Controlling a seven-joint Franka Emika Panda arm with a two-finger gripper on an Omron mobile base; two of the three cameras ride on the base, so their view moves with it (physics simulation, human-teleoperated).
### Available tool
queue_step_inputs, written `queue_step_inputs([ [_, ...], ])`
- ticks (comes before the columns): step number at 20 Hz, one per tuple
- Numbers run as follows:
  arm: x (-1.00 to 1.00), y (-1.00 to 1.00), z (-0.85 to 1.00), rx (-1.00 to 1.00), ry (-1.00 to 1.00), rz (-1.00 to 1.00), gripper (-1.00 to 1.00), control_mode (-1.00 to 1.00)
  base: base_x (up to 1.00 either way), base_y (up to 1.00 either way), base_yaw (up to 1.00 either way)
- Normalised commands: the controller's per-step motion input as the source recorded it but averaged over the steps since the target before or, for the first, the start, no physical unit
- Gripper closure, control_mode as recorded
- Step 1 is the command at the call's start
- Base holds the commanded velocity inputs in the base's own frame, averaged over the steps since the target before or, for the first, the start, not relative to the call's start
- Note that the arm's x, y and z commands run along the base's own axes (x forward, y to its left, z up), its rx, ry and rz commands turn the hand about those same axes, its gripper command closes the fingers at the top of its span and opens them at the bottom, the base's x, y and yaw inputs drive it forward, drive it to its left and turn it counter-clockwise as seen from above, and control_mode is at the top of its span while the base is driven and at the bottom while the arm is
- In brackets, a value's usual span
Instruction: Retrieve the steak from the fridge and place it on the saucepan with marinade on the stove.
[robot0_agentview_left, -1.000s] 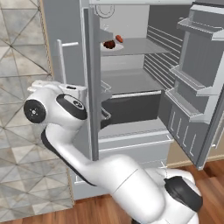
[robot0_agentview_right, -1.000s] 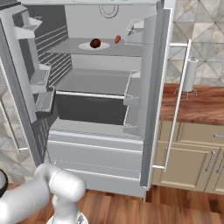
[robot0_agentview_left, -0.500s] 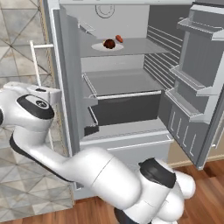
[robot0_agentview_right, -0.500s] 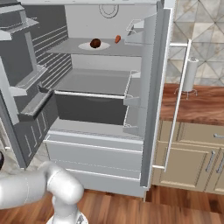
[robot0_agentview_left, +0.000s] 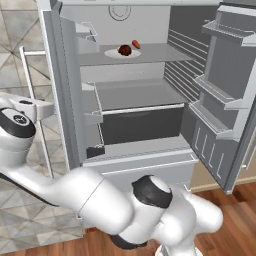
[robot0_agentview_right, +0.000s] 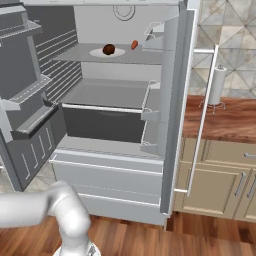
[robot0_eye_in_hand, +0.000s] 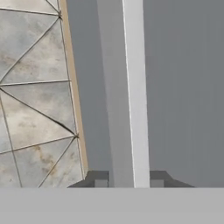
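Across both base views I see the fridge (robot0_agentview_left: 145, 120) standing with both doors swung wide, its grey shelved interior exposed and its lower drawers shut. From the left base view, the left door's white bar handle (robot0_agentview_left: 36, 107) sits at about 9 o'clock of the cabinet, against a tiled wall (robot0_agentview_left: 15, 60); the right door with its shelf bins (robot0_agentview_left: 220, 100) stands at 3 o'clock. My arm (robot0_agentview_left: 60, 190) sweeps from the lower right of that view up to the handle at the left edge. From the right base view, a wooden bench (robot0_agentview_right: 225, 117) over beige cabinets (robot0_agentview_right: 220, 180) lies at 3 o'clock of the fridge, carrying a paper towel holder (robot0_agentview_right: 216, 87).

On the upper shelf, at 12 o'clock of the interior, a white plate (robot0_agentview_left: 120, 53) bears the steak (robot0_agentview_left: 125, 50), a dark red lump resting on it. Just beside the plate, at its 2 o'clock, lies a small orange-red item (robot0_agentview_left: 136, 44) that I cannot identify.

Through the hand view, the end effector (robot0_eye_in_hand: 129, 183) has its two dark tips pressed against either side of the white bar handle (robot0_eye_in_hand: 135, 92), pinching it, with the grey door face behind and the tiled wall at 9 o'clock.
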Motion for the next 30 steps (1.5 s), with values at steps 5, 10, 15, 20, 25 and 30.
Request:
queue_step_inputs([
  [5,0.00,0.00,0.00,0.00,0.00,0.00,1.00,-1.00,0.00,0.00,0.00],
  [10,0.00,0.00,0.00,0.00,0.00,0.00,-1.00,-1.00,0.00,0.00,0.00],
  [15,0.00,0.00,0.00,0.00,0.00,0.00,-1.00,-1.00,0.00,0.00,0.00],
  [20,0.00,0.00,0.00,0.00,0.00,0.00,-1.00,-1.00,0.00,0.00,0.00],
  [25,-0.11,-0.01,0.00,0.00,-0.02,0.03,-1.00,-1.00,0.00,0.00,0.00],
  [30,-0.65,-0.08,0.00,0.00,-0.04,0.09,-1.00,-1.00,0.00,0.00,0.00],
])
